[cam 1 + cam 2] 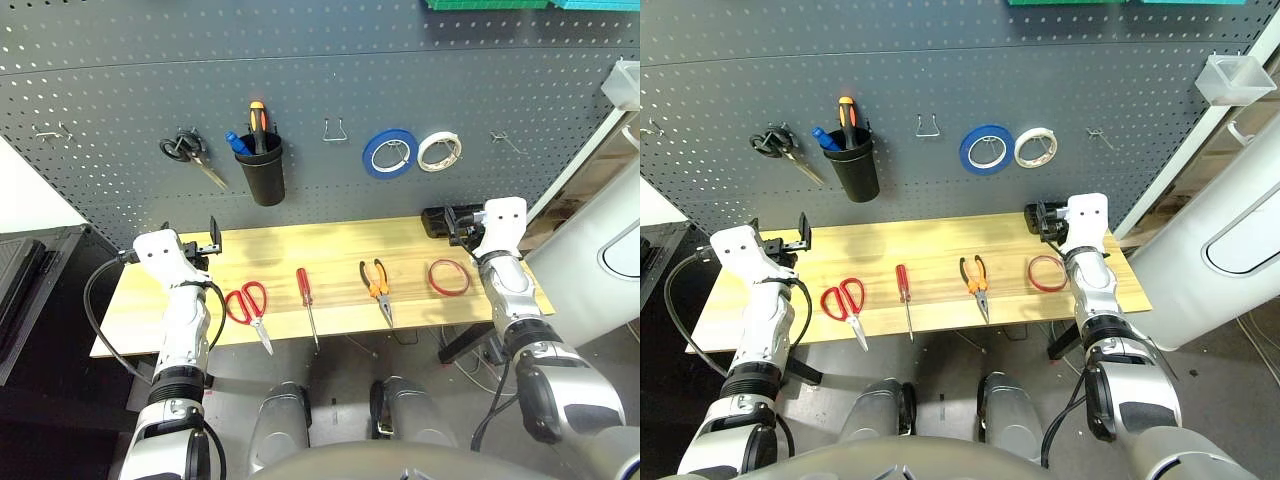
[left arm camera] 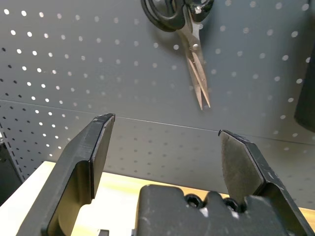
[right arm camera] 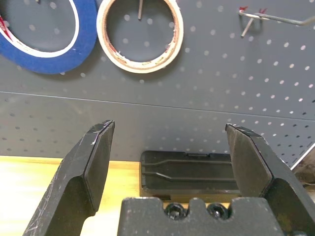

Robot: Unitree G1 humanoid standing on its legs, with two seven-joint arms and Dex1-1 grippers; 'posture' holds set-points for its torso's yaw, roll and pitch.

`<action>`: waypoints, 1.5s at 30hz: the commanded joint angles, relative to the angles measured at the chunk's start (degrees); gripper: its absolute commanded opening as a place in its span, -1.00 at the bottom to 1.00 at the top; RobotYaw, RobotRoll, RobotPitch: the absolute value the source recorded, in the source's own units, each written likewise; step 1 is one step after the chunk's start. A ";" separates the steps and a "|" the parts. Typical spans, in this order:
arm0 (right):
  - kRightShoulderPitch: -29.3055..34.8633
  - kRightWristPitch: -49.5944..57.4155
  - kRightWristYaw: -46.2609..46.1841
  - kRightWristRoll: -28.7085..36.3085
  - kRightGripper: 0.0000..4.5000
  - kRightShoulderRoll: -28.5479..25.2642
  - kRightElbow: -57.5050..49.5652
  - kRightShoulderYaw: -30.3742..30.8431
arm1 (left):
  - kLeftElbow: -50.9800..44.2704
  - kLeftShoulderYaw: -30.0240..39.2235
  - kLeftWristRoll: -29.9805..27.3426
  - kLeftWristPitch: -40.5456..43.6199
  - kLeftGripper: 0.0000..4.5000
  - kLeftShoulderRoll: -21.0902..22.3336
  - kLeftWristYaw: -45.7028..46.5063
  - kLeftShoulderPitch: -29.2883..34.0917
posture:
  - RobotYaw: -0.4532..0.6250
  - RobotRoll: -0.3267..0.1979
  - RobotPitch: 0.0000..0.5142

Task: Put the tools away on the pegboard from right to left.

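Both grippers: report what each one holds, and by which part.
Nothing is held. The left gripper and right gripper are open and empty; the tools lie on the table.

My left gripper [image 2: 162, 142] and right gripper [image 3: 170, 147] have matt black fingers, faintly scuffed. The table [image 1: 330, 245] is pale, smooth wood. The pegboard [image 1: 330, 90] is matt dark grey. Black-handled scissors [image 2: 197, 73] show dull bare-metal blades. The pliers [image 1: 378, 285] have glossy orange grips.

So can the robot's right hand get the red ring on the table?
Probably yes. The red tape ring lies flat on the table well below the right hand, which is open and holds nothing. Nothing lies between them; the orange-handled pliers sit off to the ring's other side.
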 commanded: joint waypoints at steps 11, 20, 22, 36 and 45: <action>2.85 19.47 -1.12 -2.97 1.00 -2.02 -13.35 2.70 | -6.40 -1.66 -9.86 6.78 0.97 3.98 -19.66 -0.93 | -0.26 0.25 -0.84; 4.80 50.26 2.40 -3.35 1.00 -3.94 -30.98 5.39 | -20.63 -5.96 -14.23 17.83 0.97 8.70 -34.90 5.37 | -0.34 0.25 -0.48; 4.58 55.24 3.98 -2.99 1.00 -4.38 -33.27 5.69 | -23.96 -6.82 -14.55 20.05 0.97 9.92 -37.18 6.89 | -0.34 0.25 -0.39; -1.36 72.50 11.68 -3.38 1.00 -5.66 -27.89 10.81 | -38.93 -12.21 -21.03 33.44 0.97 16.89 -52.23 6.53 | -0.38 0.25 0.09; -8.72 62.82 9.48 -5.77 0.82 -2.19 -6.16 12.21 | -40.83 -12.66 -20.60 33.92 1.00 17.25 -53.70 8.75 | -0.31 0.25 0.04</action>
